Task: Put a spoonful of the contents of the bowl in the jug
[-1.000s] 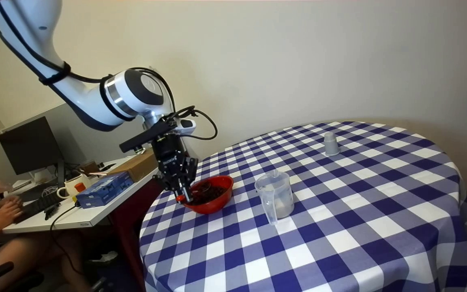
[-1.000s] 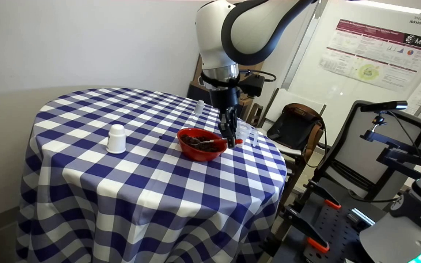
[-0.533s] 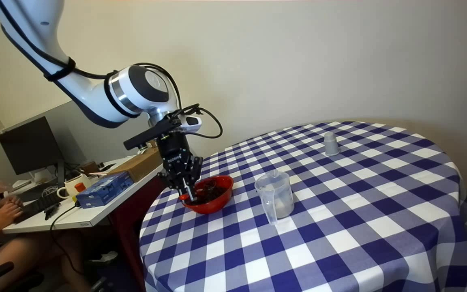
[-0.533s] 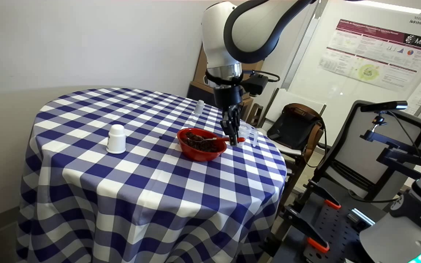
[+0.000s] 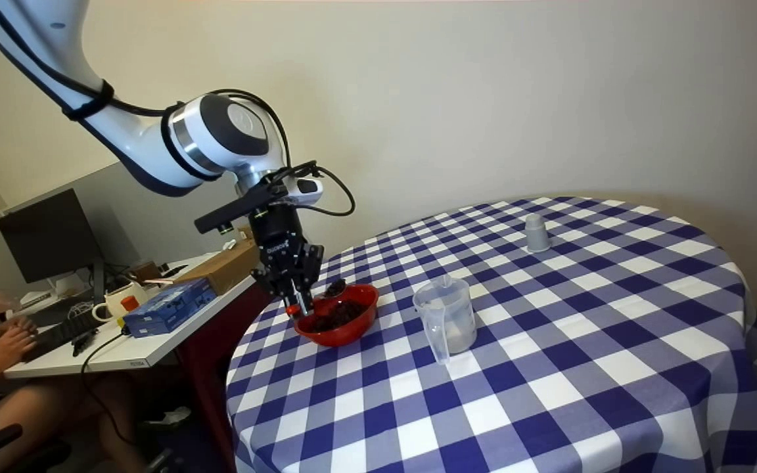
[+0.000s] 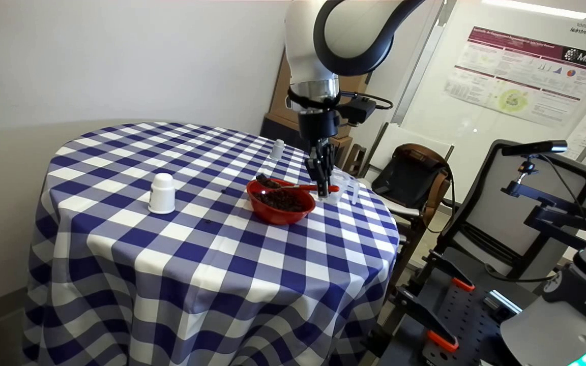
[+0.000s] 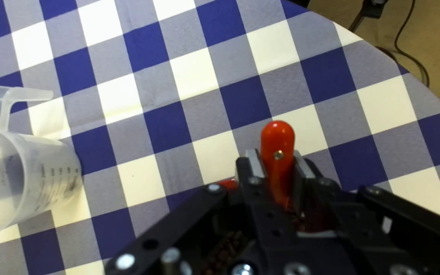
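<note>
The red bowl [image 5: 357,330] stands on the table with dark, crumbly contents [image 5: 341,315]; both show in both exterior views, the bowl also here [image 6: 279,216]. My gripper [image 6: 322,194] is shut on the red handle of a spoon [image 6: 300,187], at the bowl's edge near the jug. The handle end [image 7: 277,139] sticks up between the fingertips [image 7: 277,160] in the wrist view. The spoon's head carries a dark heap [image 5: 335,288], above the bowl's contents near its far rim. The clear jug [image 5: 447,318] with handle and printed scale stands upright, apart from the bowl; it also shows at left in the wrist view [image 7: 54,168].
A white cup-like object [image 6: 163,195] stands on the checked tablecloth [image 6: 196,264], and another [image 6: 277,149] stands farther back. Small dark crumbs lie beside the bowl. A desk with a blue box [image 5: 171,306] and a seated person are beside the table.
My gripper has risen, with a small sideways shift. The spoon's head has come up out of the contents with a dark heap on it. Bowl and jug have not moved.
</note>
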Tool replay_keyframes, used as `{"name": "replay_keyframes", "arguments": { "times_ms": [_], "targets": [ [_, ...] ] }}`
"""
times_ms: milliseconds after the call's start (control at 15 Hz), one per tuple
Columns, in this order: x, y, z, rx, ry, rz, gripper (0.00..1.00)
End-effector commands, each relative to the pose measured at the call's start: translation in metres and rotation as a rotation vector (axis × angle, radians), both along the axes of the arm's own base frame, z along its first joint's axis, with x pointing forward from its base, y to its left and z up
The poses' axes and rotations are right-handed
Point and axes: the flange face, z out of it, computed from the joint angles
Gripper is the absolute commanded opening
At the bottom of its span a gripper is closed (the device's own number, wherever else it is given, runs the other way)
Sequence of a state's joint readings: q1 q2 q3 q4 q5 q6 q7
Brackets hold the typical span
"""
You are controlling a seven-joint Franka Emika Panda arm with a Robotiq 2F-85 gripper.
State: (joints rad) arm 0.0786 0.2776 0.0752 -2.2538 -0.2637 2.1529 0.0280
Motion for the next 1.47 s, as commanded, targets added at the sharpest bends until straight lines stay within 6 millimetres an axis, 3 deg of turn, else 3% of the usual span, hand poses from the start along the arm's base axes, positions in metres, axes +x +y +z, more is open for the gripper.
{"name": "replay_keyframes", "arguments": {
  "times_ms": [0, 400, 1400],
  "targets": [
    [-0.008, 0.001, 0.020, 0.045, -0.028, -0.002, 0.11],
    [-0.011, -0.015, 0.037, 0.052, -0.054, -0.041, 0.11],
    [-0.026, -0.113, 0.058, 0.041, -0.096, -0.245, 0.11]
  ]
}}
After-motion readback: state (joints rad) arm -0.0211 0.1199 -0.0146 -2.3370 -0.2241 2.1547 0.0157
